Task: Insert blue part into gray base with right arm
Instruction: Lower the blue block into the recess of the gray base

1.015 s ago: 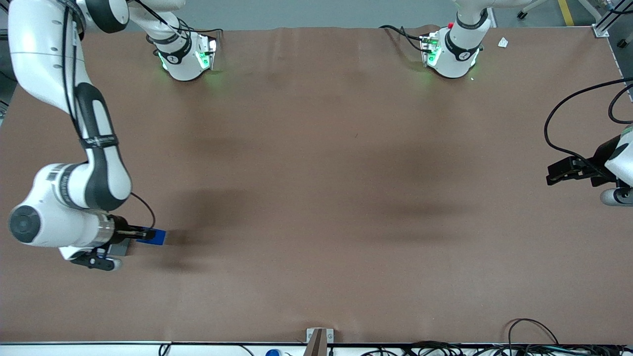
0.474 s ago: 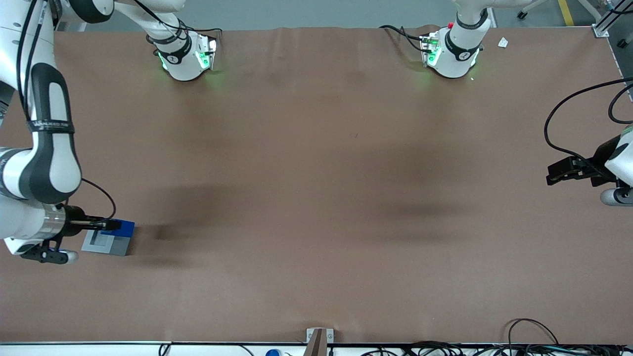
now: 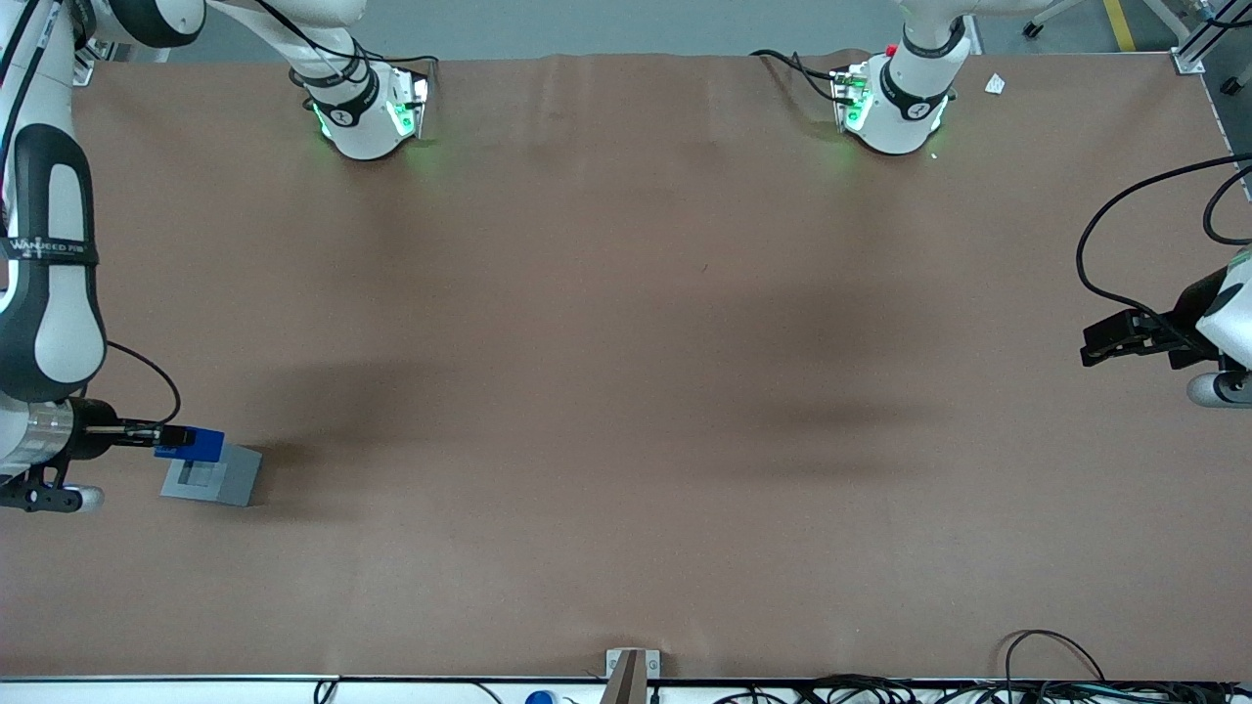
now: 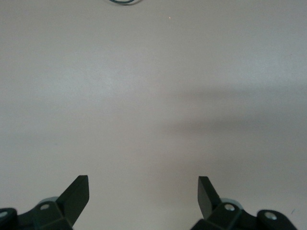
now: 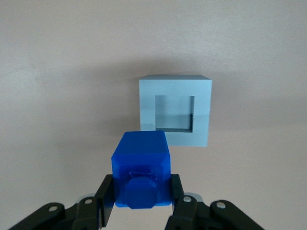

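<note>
Front view shows the gripper [image 3: 164, 436] at the working arm's end of the table, clamped on the blue part [image 3: 196, 445] and holding it in the air just over the gray base [image 3: 212, 476], whose square recess lies open.

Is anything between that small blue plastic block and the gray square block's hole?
Nothing: the right wrist view shows only air between the gripper-held small blue plastic block and the gray square block.
</note>
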